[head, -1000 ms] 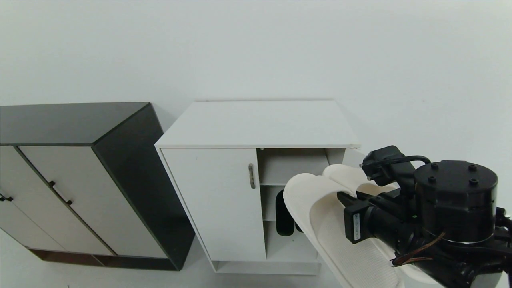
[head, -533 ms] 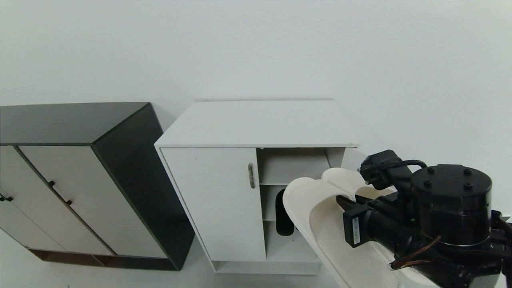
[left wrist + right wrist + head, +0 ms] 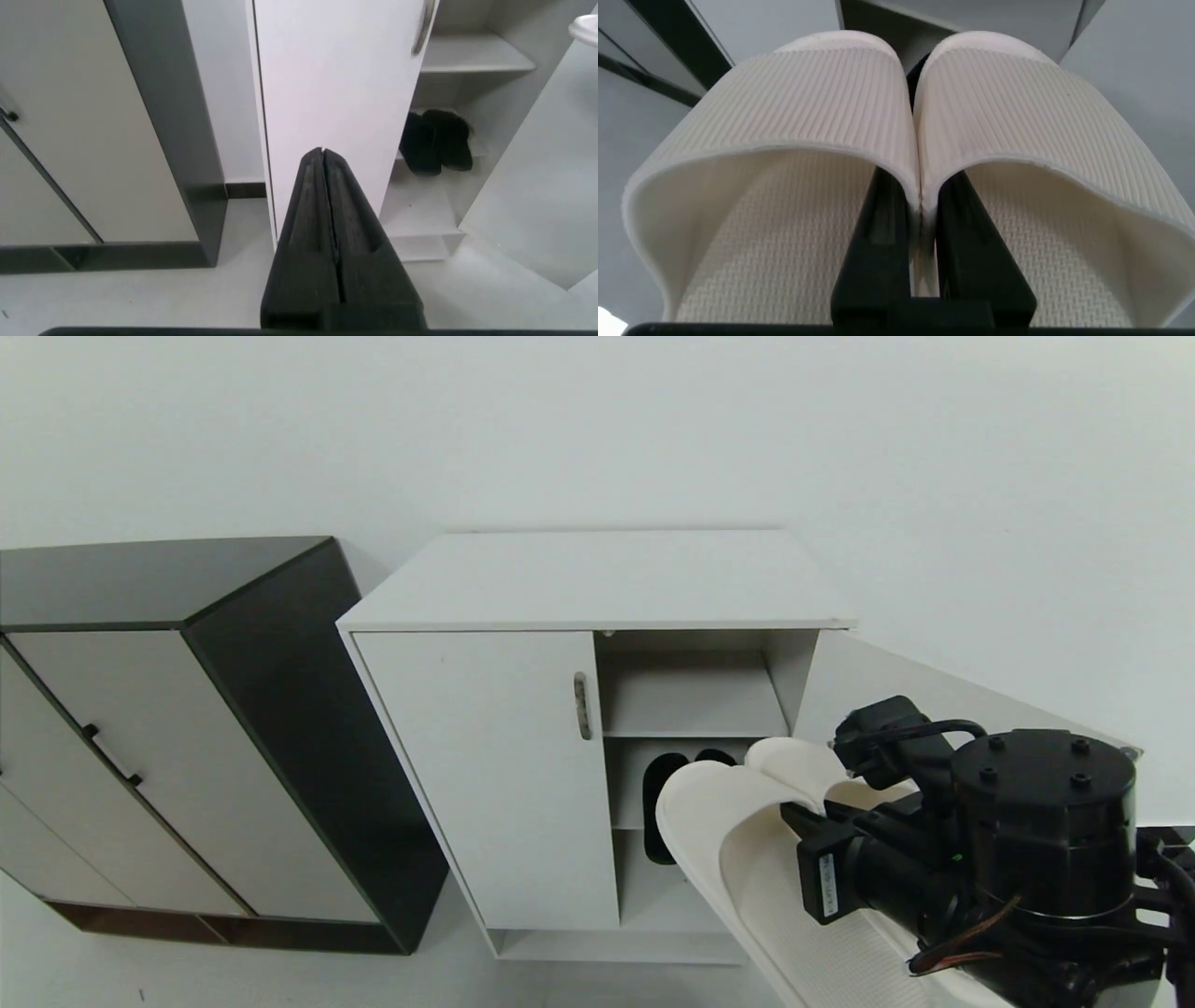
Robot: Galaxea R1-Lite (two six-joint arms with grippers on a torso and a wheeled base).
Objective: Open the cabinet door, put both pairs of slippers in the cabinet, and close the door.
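Your right jaws, lower right of the head frame, clench the white slippers [image 3: 738,859] before the open cabinet [image 3: 597,579]; black slippers [image 3: 665,803] sit inside. Left jaws are pressed closed.

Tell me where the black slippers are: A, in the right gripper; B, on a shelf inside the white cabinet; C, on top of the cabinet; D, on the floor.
B: the black slippers lie on a shelf inside the white cabinet; the right gripper holds the white pair.
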